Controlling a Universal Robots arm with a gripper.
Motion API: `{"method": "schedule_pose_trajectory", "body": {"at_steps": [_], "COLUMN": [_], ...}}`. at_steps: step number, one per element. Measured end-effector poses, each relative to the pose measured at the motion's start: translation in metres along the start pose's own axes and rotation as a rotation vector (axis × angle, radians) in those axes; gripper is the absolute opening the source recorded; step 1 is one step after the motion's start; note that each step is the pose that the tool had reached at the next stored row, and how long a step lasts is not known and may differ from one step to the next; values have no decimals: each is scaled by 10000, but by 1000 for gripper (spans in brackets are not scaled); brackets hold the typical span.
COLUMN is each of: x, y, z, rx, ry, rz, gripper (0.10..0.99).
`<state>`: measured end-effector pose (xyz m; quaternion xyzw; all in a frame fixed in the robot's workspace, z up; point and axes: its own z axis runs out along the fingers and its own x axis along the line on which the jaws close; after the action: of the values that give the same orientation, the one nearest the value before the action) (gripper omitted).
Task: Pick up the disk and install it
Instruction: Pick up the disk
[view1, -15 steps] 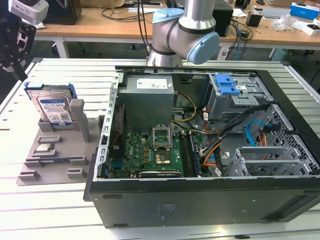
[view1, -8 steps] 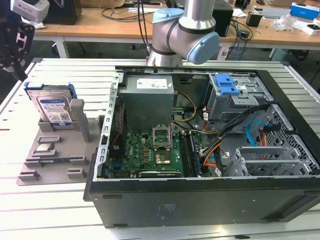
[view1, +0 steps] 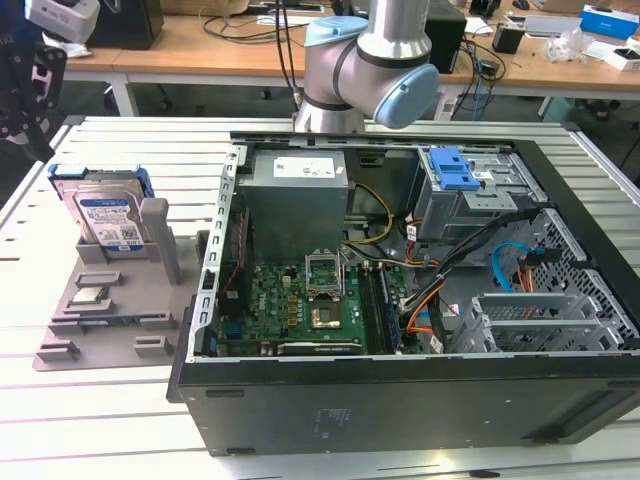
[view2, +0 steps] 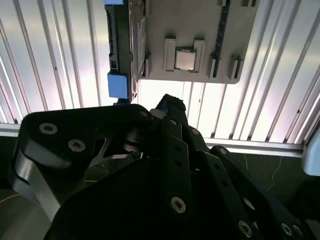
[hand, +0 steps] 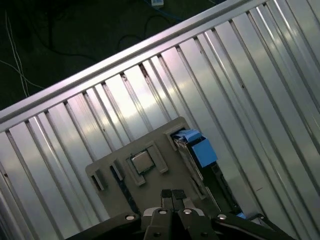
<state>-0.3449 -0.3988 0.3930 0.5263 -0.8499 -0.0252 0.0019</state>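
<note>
The disk (view1: 108, 215) stands upright on edge in a grey holder (view1: 120, 325) at the exterior view's left; it is silver with a white-and-blue label and a blue bracket. My gripper (view1: 32, 85) hangs above and behind it at the far left, apart from it. In the first wrist view the disk (hand: 196, 149) sits in the holder beyond my fingertips (hand: 167, 194), which are pressed together with nothing between them. In the second wrist view the disk's edge (view2: 120, 55) and its blue bracket lie past the black gripper (view2: 169, 104).
A small square silver chip (view1: 90, 295) rests on the grey holder in front of the disk. An open computer case (view1: 300, 400) fills the table's middle and right, with a blue-latched drive cage (view1: 455, 170) at its back. The slatted metal table (view1: 130, 430) borders both.
</note>
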Motion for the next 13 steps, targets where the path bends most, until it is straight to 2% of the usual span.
{"method": "schedule_pose_trajectory", "body": {"at_steps": [5,13], "x": [0,0], "y": [0,0], "z": [0,0], "rx": [-13,-28], "ry": [26,54], "rz": [-579,-1195], "gripper": [102,102]}}
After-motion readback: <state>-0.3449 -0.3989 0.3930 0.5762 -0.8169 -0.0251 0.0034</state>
